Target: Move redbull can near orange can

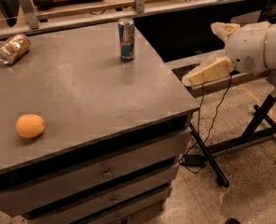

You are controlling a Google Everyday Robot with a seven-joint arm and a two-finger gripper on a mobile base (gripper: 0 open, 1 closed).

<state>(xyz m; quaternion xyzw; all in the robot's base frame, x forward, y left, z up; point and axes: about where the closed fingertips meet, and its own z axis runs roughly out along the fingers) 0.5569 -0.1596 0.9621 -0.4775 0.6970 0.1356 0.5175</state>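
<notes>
The redbull can [126,38] stands upright near the far right edge of the grey table [86,92]. The orange can [12,49] lies on its side at the far left corner. My gripper [201,54] hangs in the air off the table's right side, to the right of the redbull can and a little nearer the camera. Its two cream fingers [209,71] are spread apart and hold nothing.
An orange fruit [30,126] lies at the table's front left. Drawers [105,171] sit below the tabletop. A black stand [254,125] and a cable [198,139] are on the floor to the right. A rail [138,3] runs behind the table.
</notes>
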